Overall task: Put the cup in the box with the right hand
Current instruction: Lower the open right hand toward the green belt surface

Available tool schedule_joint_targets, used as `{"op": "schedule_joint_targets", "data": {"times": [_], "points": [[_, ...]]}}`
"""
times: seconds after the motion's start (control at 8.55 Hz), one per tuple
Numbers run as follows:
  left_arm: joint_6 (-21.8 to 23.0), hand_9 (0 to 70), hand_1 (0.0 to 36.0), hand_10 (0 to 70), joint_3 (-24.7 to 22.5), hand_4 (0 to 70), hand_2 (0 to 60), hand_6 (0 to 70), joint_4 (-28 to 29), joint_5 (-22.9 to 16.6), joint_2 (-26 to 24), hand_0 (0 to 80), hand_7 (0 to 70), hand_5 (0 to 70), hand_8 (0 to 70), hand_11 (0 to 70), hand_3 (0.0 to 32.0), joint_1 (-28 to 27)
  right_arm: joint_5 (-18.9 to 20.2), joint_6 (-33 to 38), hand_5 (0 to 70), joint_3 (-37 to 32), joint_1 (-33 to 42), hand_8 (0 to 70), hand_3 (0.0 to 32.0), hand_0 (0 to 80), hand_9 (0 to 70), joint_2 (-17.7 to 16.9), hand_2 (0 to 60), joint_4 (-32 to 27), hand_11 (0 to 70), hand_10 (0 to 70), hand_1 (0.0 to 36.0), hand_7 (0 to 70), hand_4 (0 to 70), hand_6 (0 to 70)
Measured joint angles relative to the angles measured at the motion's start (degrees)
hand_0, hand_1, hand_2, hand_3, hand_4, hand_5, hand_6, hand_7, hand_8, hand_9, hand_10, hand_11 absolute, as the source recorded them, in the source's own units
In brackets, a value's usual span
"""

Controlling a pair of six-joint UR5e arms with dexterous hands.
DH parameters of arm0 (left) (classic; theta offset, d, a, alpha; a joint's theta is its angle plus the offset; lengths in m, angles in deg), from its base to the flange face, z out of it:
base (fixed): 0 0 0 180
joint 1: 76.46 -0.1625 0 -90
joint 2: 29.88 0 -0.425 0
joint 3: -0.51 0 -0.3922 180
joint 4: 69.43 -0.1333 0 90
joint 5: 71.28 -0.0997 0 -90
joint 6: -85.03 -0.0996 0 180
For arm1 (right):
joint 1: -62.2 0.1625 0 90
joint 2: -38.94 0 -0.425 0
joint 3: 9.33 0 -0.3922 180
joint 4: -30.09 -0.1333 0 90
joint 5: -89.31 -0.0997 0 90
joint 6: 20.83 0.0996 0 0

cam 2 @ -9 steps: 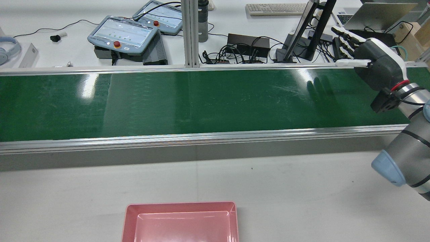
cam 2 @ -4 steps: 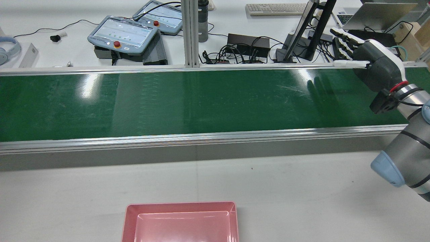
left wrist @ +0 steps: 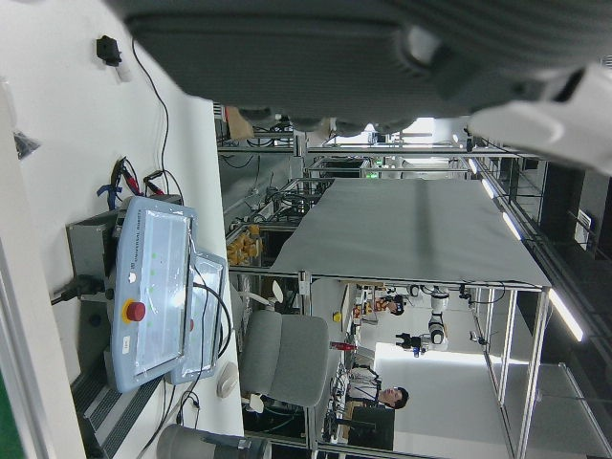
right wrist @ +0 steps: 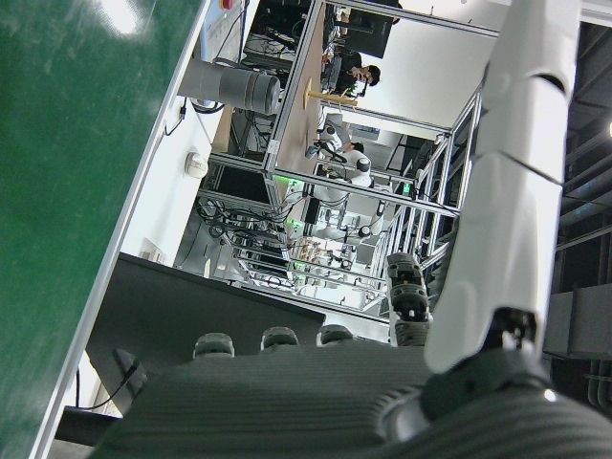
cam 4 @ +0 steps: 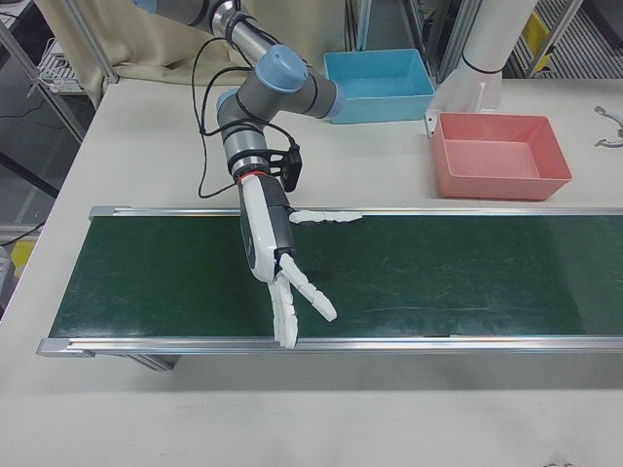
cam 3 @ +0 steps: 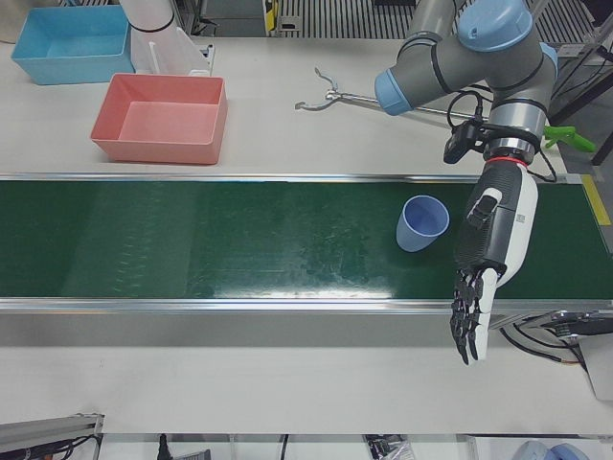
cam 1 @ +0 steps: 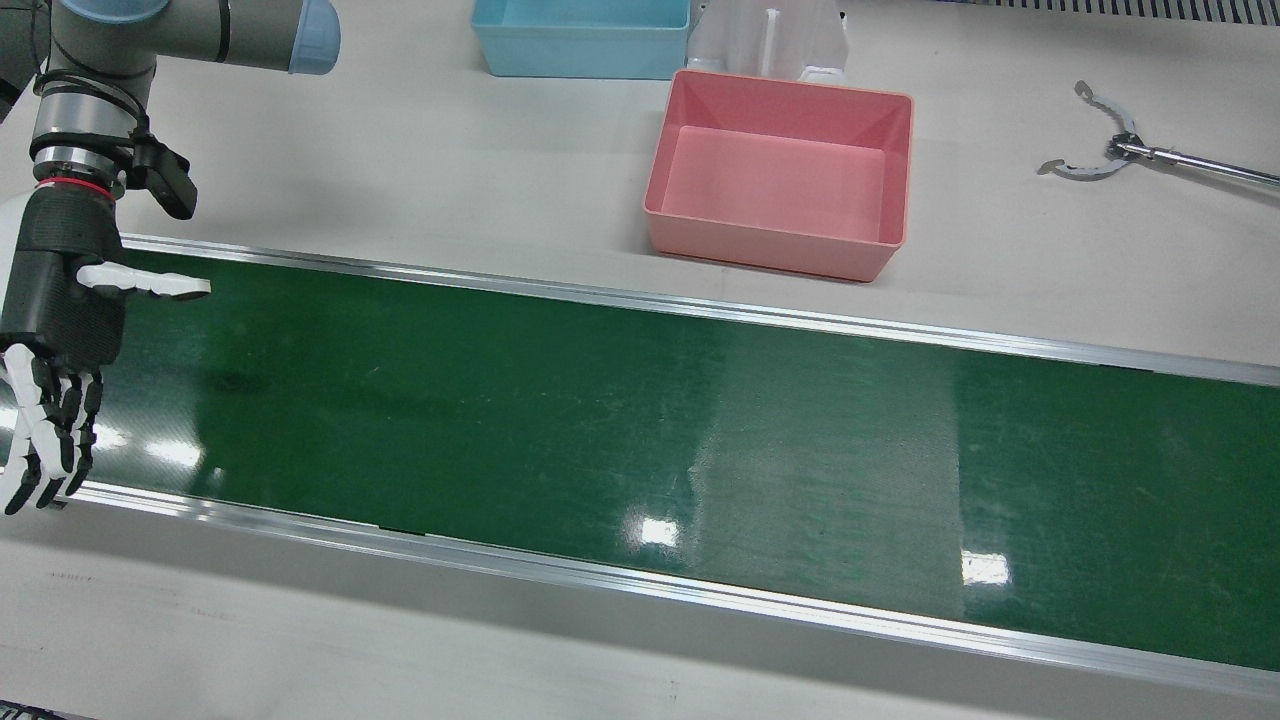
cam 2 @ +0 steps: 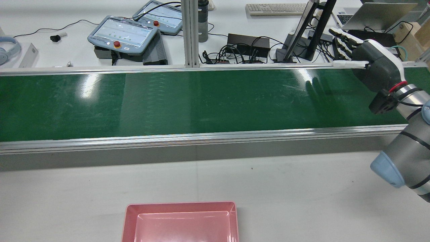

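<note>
The right hand (cam 4: 273, 255) hangs over one end of the green belt (cam 1: 600, 400), holding nothing, its fingers (cam 4: 292, 302) stretched out and spread apart, the thumb stuck out sideways towards the pink box (cam 1: 770, 250). Nothing lies under or between those fingers. The cup (cam 3: 422, 222) shows only in the left-front view: it stands mouth up on the belt, well away from the right hand's fingers and just beside the palm of the left hand (cam 3: 490, 251), whose fingers (cam 3: 469, 321) point straight out past the belt's edge, empty and loosely apart. The box sits off the belt on the table, far from the fingers of both hands. The cup looks like thin pale-blue plastic, so probably light, smooth, a little springy at the rim, and easy to tip or knock away. The best hold is likely round the middle of the wall, thumb on one side and the other fingers opposite, squeezing gently, since the taper could let it slip downward.
</note>
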State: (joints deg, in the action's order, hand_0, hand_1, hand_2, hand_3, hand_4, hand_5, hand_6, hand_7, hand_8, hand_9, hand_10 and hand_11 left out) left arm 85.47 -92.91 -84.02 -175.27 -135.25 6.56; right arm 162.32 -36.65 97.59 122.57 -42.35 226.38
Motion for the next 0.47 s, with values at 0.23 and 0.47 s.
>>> {"op": "schedule_joint_targets", "data": {"times": [0.23,0.47], "points": [[0.0,0.0,0.0,0.0,0.0,0.0,0.0,0.0,0.0,0.0,0.0,0.0,0.0,0.0,0.0,0.0,0.0,0.0,0.0,0.0,5.9,0.1,-0.4,0.0,0.0,52.8,0.0,0.0,4.9,-0.1,0.0,0.0,23.9,0.0,0.0,0.0],[0.0,0.0,0.0,0.0,0.0,0.0,0.0,0.0,0.0,0.0,0.0,0.0,0.0,0.0,0.0,0.0,0.0,0.0,0.0,0.0,5.9,0.3,-1.0,0.0,0.0,52.8,0.0,0.1,5.0,-0.2,0.0,0.0,23.9,0.0,0.0,0.0]]}}
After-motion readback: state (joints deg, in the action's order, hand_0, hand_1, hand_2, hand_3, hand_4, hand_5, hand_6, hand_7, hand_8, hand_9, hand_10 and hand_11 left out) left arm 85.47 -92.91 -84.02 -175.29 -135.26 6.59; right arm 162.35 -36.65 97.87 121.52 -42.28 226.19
